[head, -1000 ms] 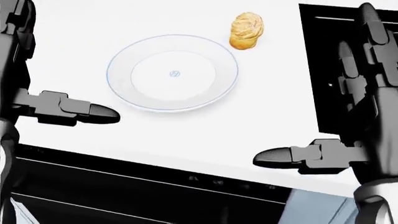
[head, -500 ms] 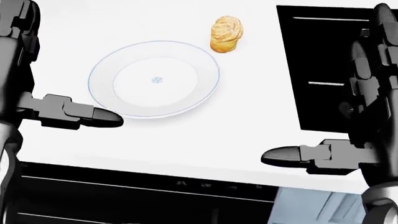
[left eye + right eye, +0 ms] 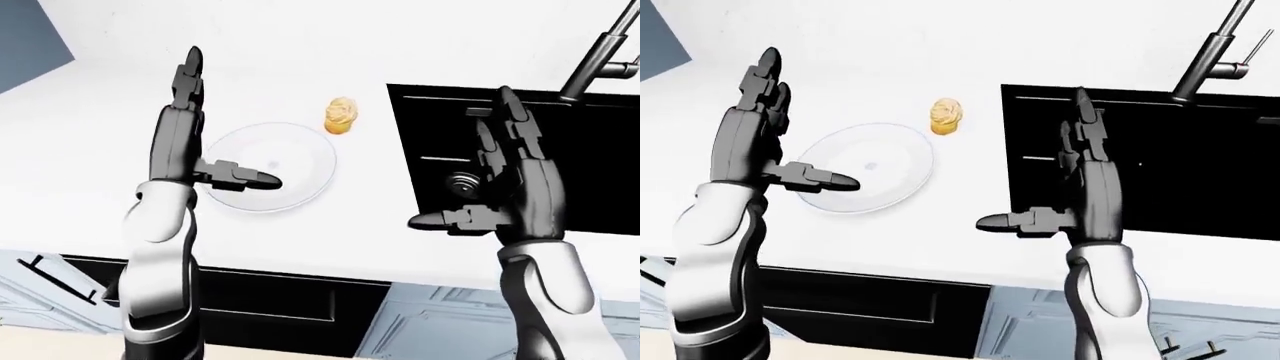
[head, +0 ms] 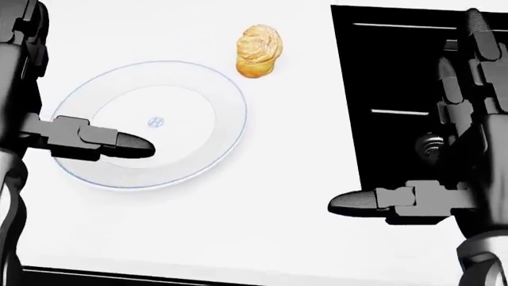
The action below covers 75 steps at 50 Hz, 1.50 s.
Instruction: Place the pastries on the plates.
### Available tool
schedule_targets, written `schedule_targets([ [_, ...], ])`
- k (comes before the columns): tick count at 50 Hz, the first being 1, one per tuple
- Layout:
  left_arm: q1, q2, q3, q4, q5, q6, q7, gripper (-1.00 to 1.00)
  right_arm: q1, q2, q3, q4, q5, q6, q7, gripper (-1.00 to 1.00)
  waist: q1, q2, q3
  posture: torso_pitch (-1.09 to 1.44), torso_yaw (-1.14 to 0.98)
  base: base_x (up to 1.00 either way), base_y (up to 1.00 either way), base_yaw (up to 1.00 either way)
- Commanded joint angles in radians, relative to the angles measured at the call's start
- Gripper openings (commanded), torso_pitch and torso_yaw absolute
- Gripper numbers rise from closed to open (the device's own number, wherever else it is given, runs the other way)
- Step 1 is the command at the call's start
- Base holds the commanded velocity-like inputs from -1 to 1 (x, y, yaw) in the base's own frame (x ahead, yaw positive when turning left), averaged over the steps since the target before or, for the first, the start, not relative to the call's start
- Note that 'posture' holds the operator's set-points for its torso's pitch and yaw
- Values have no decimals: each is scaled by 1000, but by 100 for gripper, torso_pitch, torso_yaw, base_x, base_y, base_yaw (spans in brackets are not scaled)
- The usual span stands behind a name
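The pastry, a golden swirled puff, stands upright on the white counter, just past the upper right rim of the plate and apart from it. It lies on the counter, not on the plate. In the head view it now sits lower and further left than half a second ago, and the plate has slid the same way, toward the lower left; the whole picture has shifted together, so the camera has moved and the things have not. The dark cabinet band that filled the bottom of the earlier head views has almost dropped out of the frame.

The plate is white and round, with a small mark at its centre, and carries nothing.

The left robot hand is spread, its long fingers pointing up the view and its thumb jutting sideways. In the head view that thumb now overlaps the plate's inner area, where earlier it lay at the plate's lower left edge. It holds nothing.

The right robot hand is likewise spread and empty, fingers upright, thumb pointing left over bare counter. It stands before the black sink, well to the right of the pastry. A grey faucet rises at the sink's upper right in the eye views.
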Motion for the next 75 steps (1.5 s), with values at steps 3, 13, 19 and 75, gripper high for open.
schedule_targets([
  [3,-26,5,-1,-44,0,-37,5,100,-12,-3,-12,-40,-20,-45,7,100,-14,4,-23,0,18,0,20,0],
  [13,-9,4,0,-55,1,-37,3,100,-8,6,-9,-37,-30,-54,14,100,-34,84,-23,0,18,0,27,0],
  [19,-13,4,0,-53,2,-37,2,100,-4,10,-16,-30,-23,-62,12,100,-28,-14,17,0,18,0,59,0],
  [75,-28,7,0,-40,9,-39,-5,100,-30,-6,-44,-61,34,-13,-27,100,35,4,-37,0,18,0,1,17],
])
